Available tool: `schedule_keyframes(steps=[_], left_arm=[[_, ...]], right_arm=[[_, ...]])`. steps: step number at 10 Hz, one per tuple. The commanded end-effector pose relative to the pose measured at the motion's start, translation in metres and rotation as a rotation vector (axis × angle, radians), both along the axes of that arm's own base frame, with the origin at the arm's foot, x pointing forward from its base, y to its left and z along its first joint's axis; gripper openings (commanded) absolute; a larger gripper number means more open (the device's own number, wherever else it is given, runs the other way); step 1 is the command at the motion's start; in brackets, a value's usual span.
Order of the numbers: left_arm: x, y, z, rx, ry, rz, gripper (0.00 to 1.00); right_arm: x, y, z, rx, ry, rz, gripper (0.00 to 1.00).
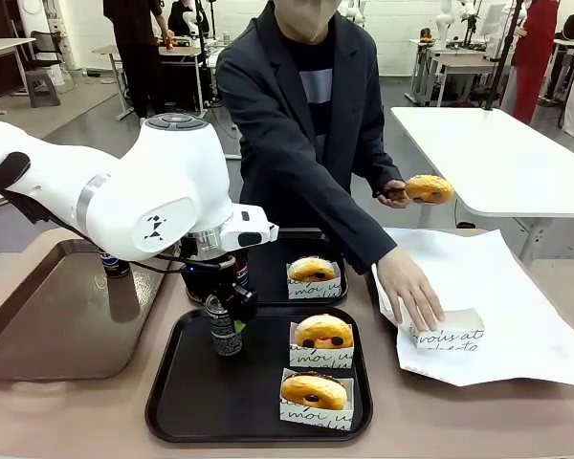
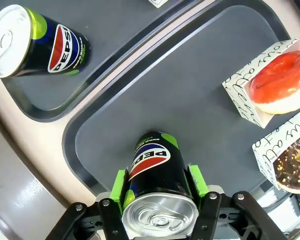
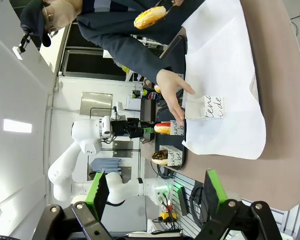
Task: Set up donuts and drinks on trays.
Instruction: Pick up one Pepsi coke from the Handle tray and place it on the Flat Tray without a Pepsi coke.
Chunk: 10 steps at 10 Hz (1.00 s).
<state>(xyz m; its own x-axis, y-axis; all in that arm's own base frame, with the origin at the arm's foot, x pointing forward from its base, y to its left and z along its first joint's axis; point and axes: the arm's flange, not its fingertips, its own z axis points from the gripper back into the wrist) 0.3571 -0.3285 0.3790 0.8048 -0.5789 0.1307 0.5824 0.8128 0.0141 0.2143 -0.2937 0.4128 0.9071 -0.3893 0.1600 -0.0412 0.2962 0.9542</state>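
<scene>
left gripper [image 2: 160, 187] clamped on upright pepsi can [image 2: 157, 172] standing on near tray [image 2: 210, 100], beside 2 sleeved donuts [image 2: 282, 82]; right gripper [image 3: 155, 192] open, empty.

The left arm [image 1: 124, 196] is glossy white with rounded joint housings, a grey ribbed cap on top, a silver ring at one joint, a small black mark on the shell and a black cable along its wrist. Both grippers, left gripper [image 2: 160, 187] and right gripper [image 3: 155, 192], are black with bright green pads and visible screws at the finger links. The person [image 1: 301, 115] wears a dark navy jacket over a black top with a grey band
</scene>
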Motion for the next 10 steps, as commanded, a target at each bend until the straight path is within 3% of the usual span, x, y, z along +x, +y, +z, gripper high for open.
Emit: schedule_keyframes(steps=[1, 2, 3, 4, 5, 10], left_arm=[[0.002, -0.006, -0.001, 0.020, -0.031, 0.013, 0.59], [-0.001, -0.004, -0.001, 0.020, -0.031, 0.019, 0.67], [-0.004, -0.003, 0.000, 0.020, -0.030, 0.026, 0.68], [-0.003, -0.004, 0.001, 0.021, -0.025, 0.027, 0.89], [0.000, -0.005, 0.004, 0.020, -0.020, 0.026, 0.99], [-0.008, 0.002, 0.039, -0.008, -0.026, 0.075, 1.00]], right_arm=[[0.001, -0.001, 0.000, 0.007, -0.027, 0.001, 1.00], [0.001, -0.001, 0.000, 0.007, -0.027, 0.001, 1.00], [0.001, -0.001, 0.000, 0.007, -0.027, 0.001, 1.00], [0.001, -0.001, 0.000, 0.007, -0.027, 0.001, 1.00], [0.001, -0.001, 0.000, 0.007, -0.027, 0.001, 1.00], [0.001, -0.001, 0.000, 0.007, -0.027, 0.001, 1.00]])
